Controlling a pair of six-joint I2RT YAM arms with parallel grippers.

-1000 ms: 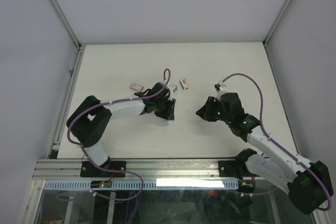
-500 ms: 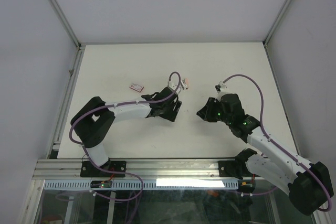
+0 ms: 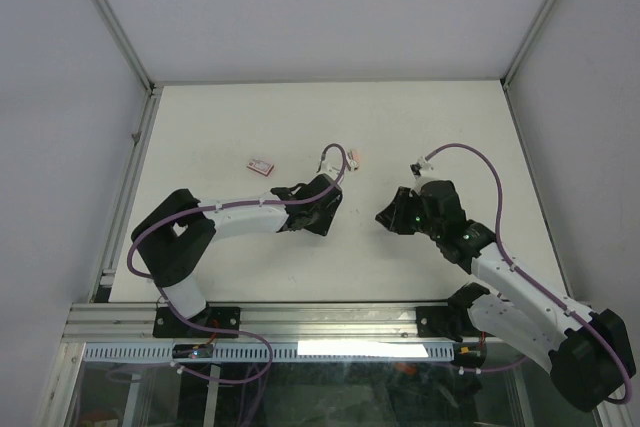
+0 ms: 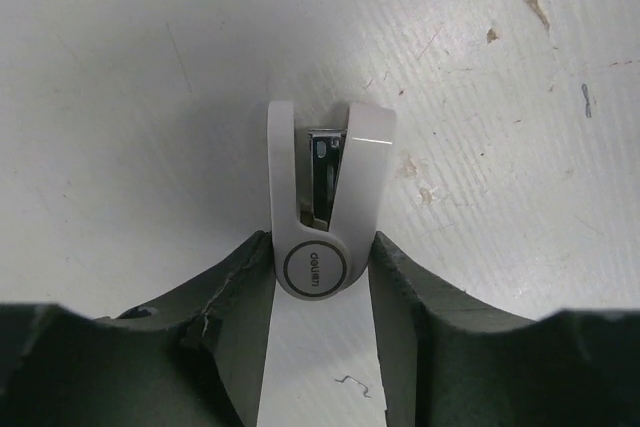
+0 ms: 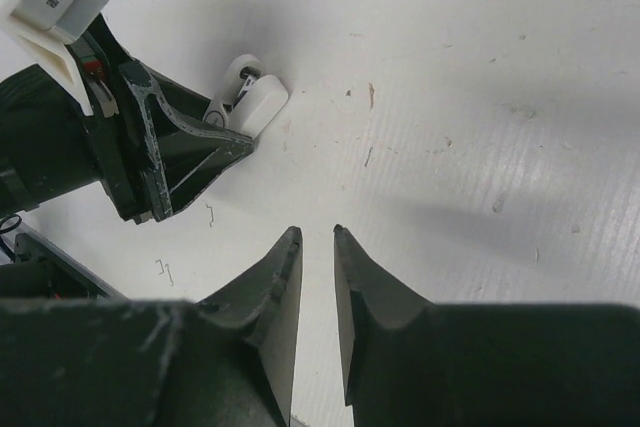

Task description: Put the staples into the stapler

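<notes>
The stapler [image 4: 350, 177] is lying on its side on the counter [image 3: 430, 117]. Its mouth is pointing away from the left arm, and a metal channel is showing between its two white limbs. Whether any strip is sitting in that channel cannot be told. The left pincer [image 4: 320, 239] is clamping the stapler's round hinge end, with one finger pressing on each side. A loose bent staple [image 4: 355, 384] is lying just behind that hinge end, between the fingers. Well apart to the stapler's left, the red-and-white staple sleeve [image 3: 261, 164] is resting flat; its contents are too small to make out. To the stapler's right, the right pincer [image 5: 315, 232] is waiting with its jaws slightly apart, gripping nothing.
</notes>
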